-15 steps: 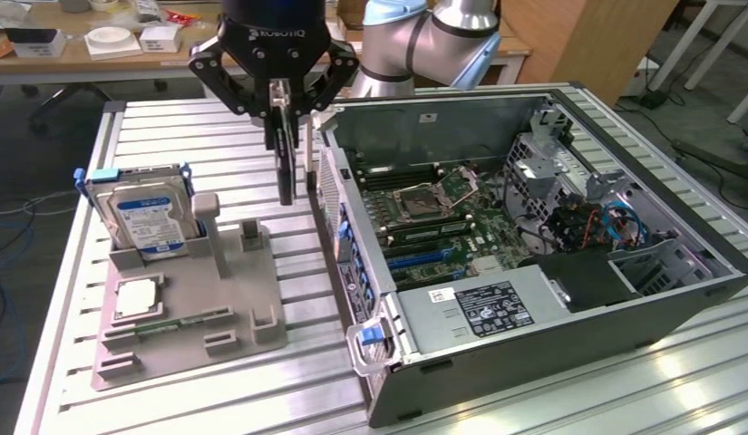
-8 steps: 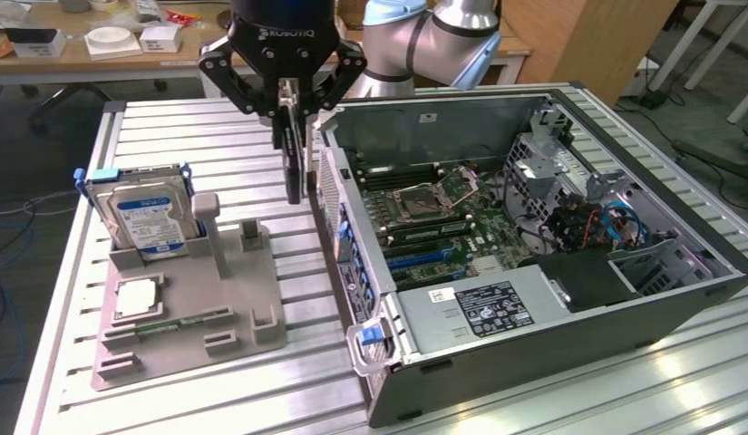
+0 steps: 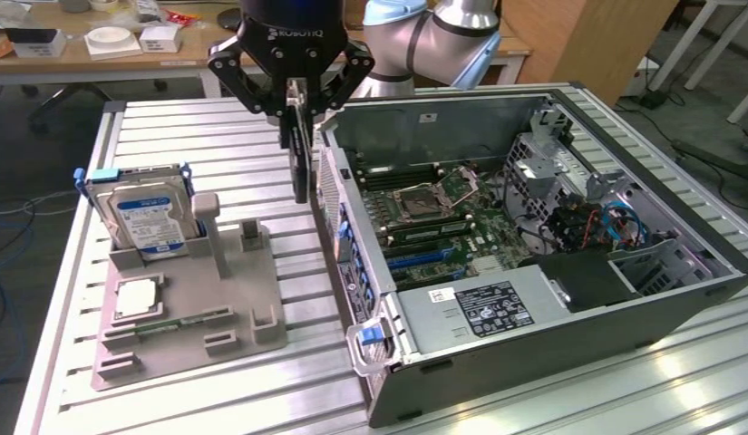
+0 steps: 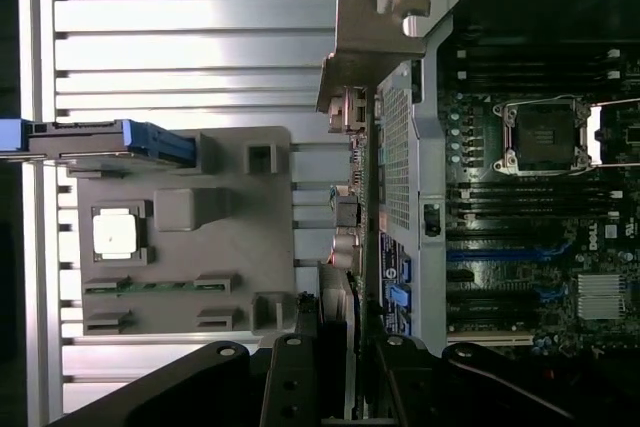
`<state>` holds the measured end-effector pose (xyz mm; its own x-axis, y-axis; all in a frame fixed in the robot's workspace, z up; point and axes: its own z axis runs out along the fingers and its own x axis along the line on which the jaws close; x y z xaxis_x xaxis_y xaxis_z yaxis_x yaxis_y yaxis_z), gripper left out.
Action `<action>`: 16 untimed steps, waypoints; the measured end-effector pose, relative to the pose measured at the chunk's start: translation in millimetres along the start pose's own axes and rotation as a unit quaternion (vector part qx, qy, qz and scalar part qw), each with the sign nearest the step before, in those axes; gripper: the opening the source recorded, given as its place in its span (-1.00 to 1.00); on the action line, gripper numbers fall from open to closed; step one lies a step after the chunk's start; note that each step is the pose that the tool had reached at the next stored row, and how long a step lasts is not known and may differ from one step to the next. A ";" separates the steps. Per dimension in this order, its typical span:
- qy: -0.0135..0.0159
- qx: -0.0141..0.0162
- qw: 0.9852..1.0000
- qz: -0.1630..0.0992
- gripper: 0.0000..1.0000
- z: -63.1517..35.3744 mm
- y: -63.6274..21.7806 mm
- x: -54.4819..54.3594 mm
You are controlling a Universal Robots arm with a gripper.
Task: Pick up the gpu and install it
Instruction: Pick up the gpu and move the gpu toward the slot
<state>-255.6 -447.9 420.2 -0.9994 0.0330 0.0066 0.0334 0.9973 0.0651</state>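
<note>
**Dark gpu gripped on edge beside the open case**

The gripper is clamped on the upper edge of the gpu. Its fingers are drawn in so narrowly that only the card's thickness lies between them. The card hangs straight down, thin side toward the exterior camera. That upright pose probably keeps its lower connector edge pointing down at the slots it must enter.

In the wrist view the card runs away from the camera as a thin line, and the pale metal bracket sits at its far end. The bracket lies close beside the case's perforated wall, which suits a card whose bracket has to seat against that wall.

The gpu is in the air above the ribbed metal table, between the grey holder and the case. It is just outside the case wall and not yet over the motherboard, so it is lifted but not installed.

The case lies on its side with the panel off, so the board's blue slots face upward. On the holder, the hard drive stands upright in its cradle and a square processor lies flat.
</note>
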 end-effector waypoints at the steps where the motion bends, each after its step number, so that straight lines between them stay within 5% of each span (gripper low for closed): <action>1: 0.000 0.000 1.000 0.000 -0.47 0.0 0.0 -0.5; 16: 0.000 0.000 1.000 0.000 -0.47 -0.1 0.3 -7.3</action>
<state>-248.2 -447.9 420.2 -0.9994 0.0331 0.0066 0.0335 0.9973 0.0651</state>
